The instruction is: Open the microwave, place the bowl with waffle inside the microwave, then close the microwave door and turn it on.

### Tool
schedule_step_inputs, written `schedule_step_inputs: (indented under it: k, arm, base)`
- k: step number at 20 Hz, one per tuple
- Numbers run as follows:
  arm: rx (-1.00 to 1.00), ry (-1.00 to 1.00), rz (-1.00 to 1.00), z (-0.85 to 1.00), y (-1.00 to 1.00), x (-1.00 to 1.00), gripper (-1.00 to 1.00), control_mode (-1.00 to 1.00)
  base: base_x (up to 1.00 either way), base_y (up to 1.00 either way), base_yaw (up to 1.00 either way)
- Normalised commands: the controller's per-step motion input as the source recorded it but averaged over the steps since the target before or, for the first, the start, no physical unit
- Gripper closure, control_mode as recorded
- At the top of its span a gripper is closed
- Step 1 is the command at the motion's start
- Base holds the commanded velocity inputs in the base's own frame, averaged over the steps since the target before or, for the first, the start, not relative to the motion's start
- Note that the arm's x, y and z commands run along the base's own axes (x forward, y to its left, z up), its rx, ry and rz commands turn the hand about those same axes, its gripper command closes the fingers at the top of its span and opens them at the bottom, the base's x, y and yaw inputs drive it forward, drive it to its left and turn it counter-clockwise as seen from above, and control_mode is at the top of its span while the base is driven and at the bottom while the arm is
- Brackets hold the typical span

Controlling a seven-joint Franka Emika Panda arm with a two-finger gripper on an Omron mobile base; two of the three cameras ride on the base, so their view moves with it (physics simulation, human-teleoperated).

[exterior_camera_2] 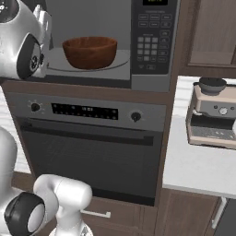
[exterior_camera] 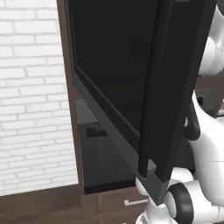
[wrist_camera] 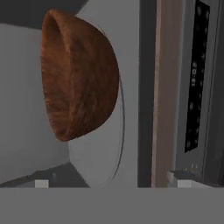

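The microwave point(exterior_camera_2: 154, 41) stands open above the oven, its keypad strip at the right. The brown bowl point(exterior_camera_2: 90, 51) sits upright on the round turntable plate point(exterior_camera_2: 115, 64) inside the cavity; its contents are hidden by the rim. In the hand view, which is rolled sideways, the bowl point(wrist_camera: 78, 78) lies ahead of my gripper point(wrist_camera: 113, 183). My gripper is open, its fingertips point(wrist_camera: 41, 183) wide apart with nothing between them, and it is clear of the bowl. The microwave door point(exterior_camera: 113, 65) is swung out wide, its black glass facing the left base view.
The grey oven point(exterior_camera_2: 87, 152) with knobs, display and bar handle sits below the microwave. A coffee machine point(exterior_camera_2: 212, 113) stands on the white counter point(exterior_camera_2: 193, 170) to the right. A white brick wall point(exterior_camera: 30, 87) runs left of the cabinet. My arm's wrist point(exterior_camera_2: 27, 46) hangs by the cavity's left edge.
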Motion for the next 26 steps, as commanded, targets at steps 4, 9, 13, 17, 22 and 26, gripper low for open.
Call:
schedule_step_inputs:
  k: [4, 9, 13, 17, 22, 26]
  arm:
    - [-0.26, -0.09, 0.09, -0.15, 0.39, -1.00, -1.00, -1.00]
    - [-0.43, -0.30, 0.38, 0.00, 0.03, -1.00, -1.00, -1.00]
    - [-0.46, -0.34, 0.42, 0.00, -0.28, -1.00, -1.00, -1.00]
    - [-0.48, -0.30, 0.47, 0.13, -0.26, -1.00, -1.00, -1.00]
    - [-0.61, -0.27, 0.53, 0.31, -0.06, -1.00, -1.00, -1.00]
    - [-0.67, -0.36, 0.53, 0.30, -0.02, -1.00, -1.00, -1.00]
  base:
    - [0.00, 0.00, 0.00]
    - [0.00, 0.00, 0.00]
    - [0.00, 0.00, 0.00]
    - [0.00, 0.00, 0.00]
    - [0.00, 0.00, 0.00]
    - [0.00, 0.00, 0.00]
